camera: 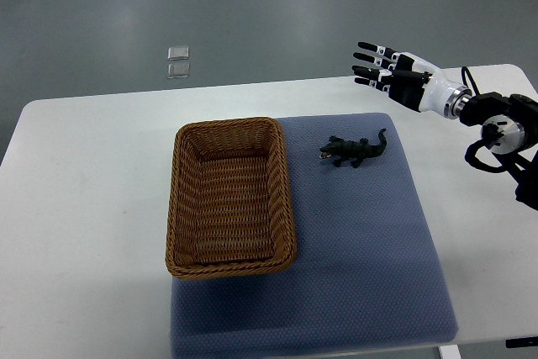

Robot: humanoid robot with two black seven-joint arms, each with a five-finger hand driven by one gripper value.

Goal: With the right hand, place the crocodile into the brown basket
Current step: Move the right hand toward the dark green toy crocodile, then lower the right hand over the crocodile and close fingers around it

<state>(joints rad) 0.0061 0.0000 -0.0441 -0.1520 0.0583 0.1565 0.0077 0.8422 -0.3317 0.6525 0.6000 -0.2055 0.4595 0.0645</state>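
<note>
Crocodile (353, 151) – on mat (361, 241), beside brown basket (227, 125).

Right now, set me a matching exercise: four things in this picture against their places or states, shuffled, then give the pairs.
1. crocodile
2. brown basket
3. blue mat
4. right hand

A. open, holding nothing, at far right
B. empty, on the mat's left part
C. lying right of the basket
D. spread under basket and toy

Pairs: 1-C, 2-B, 3-D, 4-A
</note>
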